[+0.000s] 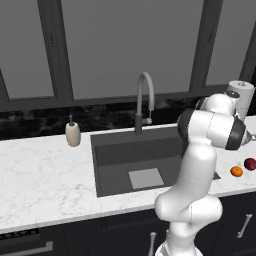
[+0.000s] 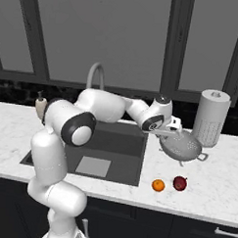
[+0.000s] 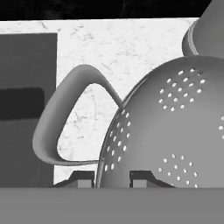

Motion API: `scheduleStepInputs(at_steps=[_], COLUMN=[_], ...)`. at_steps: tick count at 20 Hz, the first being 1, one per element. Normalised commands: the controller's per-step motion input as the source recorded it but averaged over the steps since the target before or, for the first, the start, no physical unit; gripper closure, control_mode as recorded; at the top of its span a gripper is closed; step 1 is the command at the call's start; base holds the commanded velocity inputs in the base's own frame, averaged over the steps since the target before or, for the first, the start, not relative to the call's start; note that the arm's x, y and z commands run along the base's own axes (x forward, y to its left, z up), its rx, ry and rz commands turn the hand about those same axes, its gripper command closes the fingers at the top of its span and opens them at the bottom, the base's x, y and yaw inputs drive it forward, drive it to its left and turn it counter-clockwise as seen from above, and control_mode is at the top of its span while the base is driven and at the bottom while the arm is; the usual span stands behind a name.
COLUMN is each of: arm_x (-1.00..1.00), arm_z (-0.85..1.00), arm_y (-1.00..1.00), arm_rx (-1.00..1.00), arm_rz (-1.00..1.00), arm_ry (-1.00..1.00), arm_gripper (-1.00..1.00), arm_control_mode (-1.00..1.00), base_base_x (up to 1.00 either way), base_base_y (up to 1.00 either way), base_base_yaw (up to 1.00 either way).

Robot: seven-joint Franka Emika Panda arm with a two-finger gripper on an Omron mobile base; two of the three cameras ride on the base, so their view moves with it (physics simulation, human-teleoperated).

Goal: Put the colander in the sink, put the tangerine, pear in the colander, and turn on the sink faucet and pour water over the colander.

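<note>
I have the arm reaching out from its base toward two o'clock in the right base view, elbow bent high over the sink [image 2: 124, 145] and the forearm running level to the wrist. The gripper [image 2: 175, 127] sits at the end of that reach, just right of the sink's edge, over the counter [image 2: 216, 179].

In the hand view the fingertips [image 3: 83, 178] stand either side of the colander's rim at six o'clock, open with a gap around it, so I read the pincer as not yet pinching the colander [image 3: 170, 127]. Its loop handle [image 3: 65, 118] arcs out toward nine o'clock over the marble.

From the right base view the colander [image 2: 181, 145] stands on the counter under the gripper, its bowl toward four o'clock, beside the paper towel roll [image 2: 210, 117].

The tangerine [image 2: 158, 185] and the pear [image 2: 180, 183] lie side by side on the counter at six o'clock from the colander, near the front edge. The faucet [image 1: 143, 100] stands behind the sink at twelve o'clock, with the soap bottle [image 1: 73, 133] to its left.
</note>
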Motion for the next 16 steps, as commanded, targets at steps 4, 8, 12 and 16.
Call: scheduleStepInputs(at_steps=[4,8,12,16], arm_x=[0.0,-0.1,-0.32,-0.22], arm_z=[0.24,0.2,0.2,0.13], arm_y=[0.27,0.36,0.67,0.83], arm_rx=[-0.15,-0.14,-0.02,0.0], arm_rz=[0.11,0.14,0.13,0.19], arm_ry=[-0.23,-0.17,0.01,0.0], arm_gripper=[1.0,1.0,1.0,1.0], arm_control_mode=[-1.0,-1.0,-1.0,-1.0], base_base_x=[0.0,0.0,0.0,0.0], base_base_y=[0.0,0.0,0.0,0.0], base_base_yaw=[0.0,0.0,0.0,0.0])
